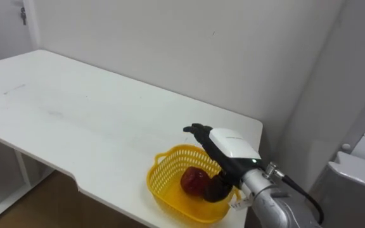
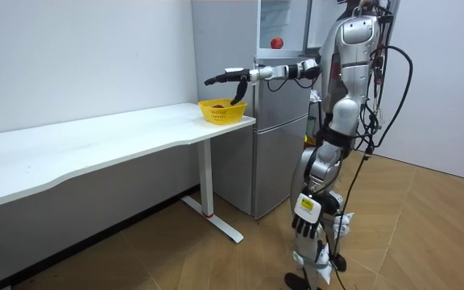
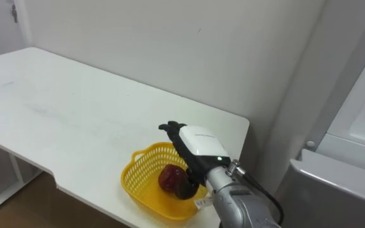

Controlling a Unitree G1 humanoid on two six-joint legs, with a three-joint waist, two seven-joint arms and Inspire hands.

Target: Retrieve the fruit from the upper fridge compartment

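A yellow plastic basket (image 1: 161,185) stands at the right-hand end of the white table (image 1: 75,114), near its front edge. A red apple (image 1: 194,180) lies inside it. My right hand (image 1: 230,144) hovers over the basket, open, with the fingers stretched towards the wall and the thumb hanging down beside the apple. The room view shows me standing upright in front of the fridge (image 2: 280,121), right arm reaching out to the basket (image 2: 220,113). My left hand (image 2: 305,216) hangs low by my leg. The upper fridge door is open, and another red fruit (image 2: 276,43) sits inside.
The fridge's grey side and open white upper compartment stand close on my right, just past the table's end. A plain wall runs behind the table. The table stretches far to my left.
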